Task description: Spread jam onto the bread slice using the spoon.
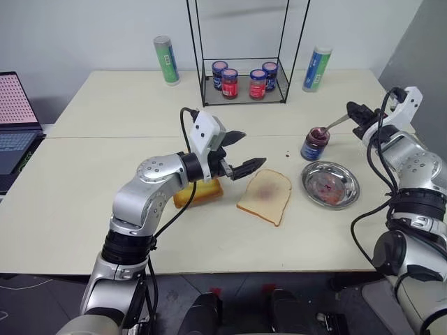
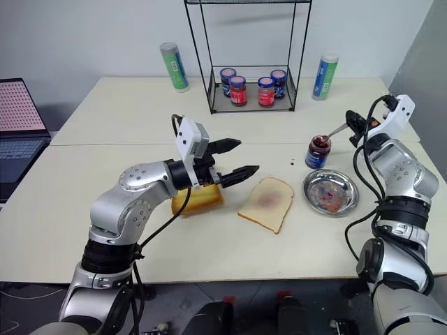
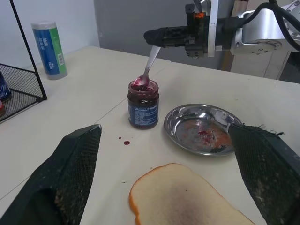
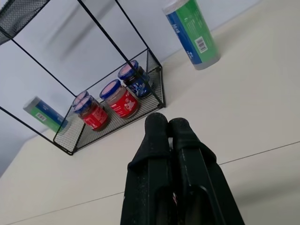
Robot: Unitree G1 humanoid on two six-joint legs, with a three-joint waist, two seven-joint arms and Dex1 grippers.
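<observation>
The bread slice (image 1: 265,195) lies flat on the table in front of me, pale with a purplish stain at its centre. Just left of it and well above the table, my left gripper (image 1: 251,148) hovers open with nothing between its fingers (image 3: 61,183). Farther right stands the open jar of dark jam (image 1: 315,143). The spoon (image 3: 151,58) slants down into the jar's mouth, its bowl smeared red at the jam's surface. My right gripper (image 1: 353,112) is shut on the spoon's handle, up and right of the jar.
A round metal dish (image 1: 330,185) with red smears sits right of the slice. A golden stack of bread (image 1: 199,192) lies under my left arm. A wire rack (image 1: 244,91) holding several lidded jars stands at the back between two cans (image 1: 166,61) (image 1: 316,68). A laptop (image 1: 14,118) sits far left.
</observation>
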